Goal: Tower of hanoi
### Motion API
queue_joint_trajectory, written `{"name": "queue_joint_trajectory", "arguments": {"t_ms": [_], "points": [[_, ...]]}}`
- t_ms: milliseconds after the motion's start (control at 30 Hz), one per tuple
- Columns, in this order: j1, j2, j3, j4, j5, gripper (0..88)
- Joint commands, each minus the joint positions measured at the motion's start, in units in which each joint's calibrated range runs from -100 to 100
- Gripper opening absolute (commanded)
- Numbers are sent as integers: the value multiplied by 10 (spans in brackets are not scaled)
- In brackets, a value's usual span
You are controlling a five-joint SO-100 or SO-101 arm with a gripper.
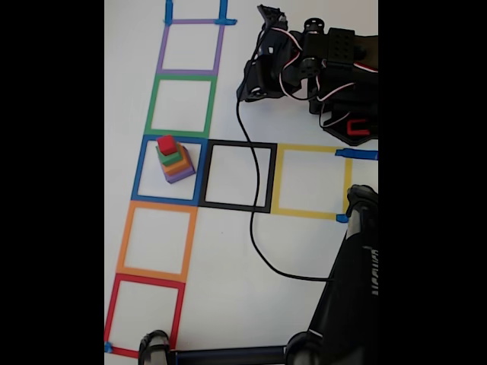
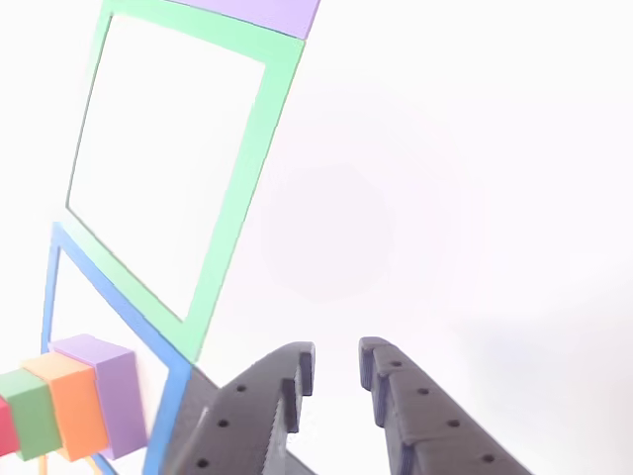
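Nothing is being held: the end effector (image 2: 336, 371), slightly parted and empty, is being kept beside the untouched stack; the red cube (image 1: 167, 144) needs lifting first.

White table (image 1: 304, 251), tape squares (image 1: 183, 105), cube stack (image 1: 173, 160)

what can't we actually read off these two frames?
- Red cube: cut by the left edge in the other view.
- Gripper: its fingertips show a gap there; the rest runs off the bottom edge.
- Arm: in the fixed view the dark body and wires mask the gripper.
- Stack: small in the fixed view, so whether the cubes sit centred on each other is unclear.
- Yellow square: its right corners are partly covered by blue tape and a black stand.
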Motion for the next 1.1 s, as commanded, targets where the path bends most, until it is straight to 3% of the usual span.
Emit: {"name": "queue_joint_trajectory", "arguments": {"t_ms": [0, 67, 200, 267, 367, 1067], "points": [[48, -8, 0, 31, 160, 12], [51, -8, -3, 31, 96, 12], [31, -8, 0, -4, -133, 12], [27, -8, 1, -11, -195, 12], [26, -8, 1, -11, -222, 12], [25, -8, 1, -11, -212, 13]]}}
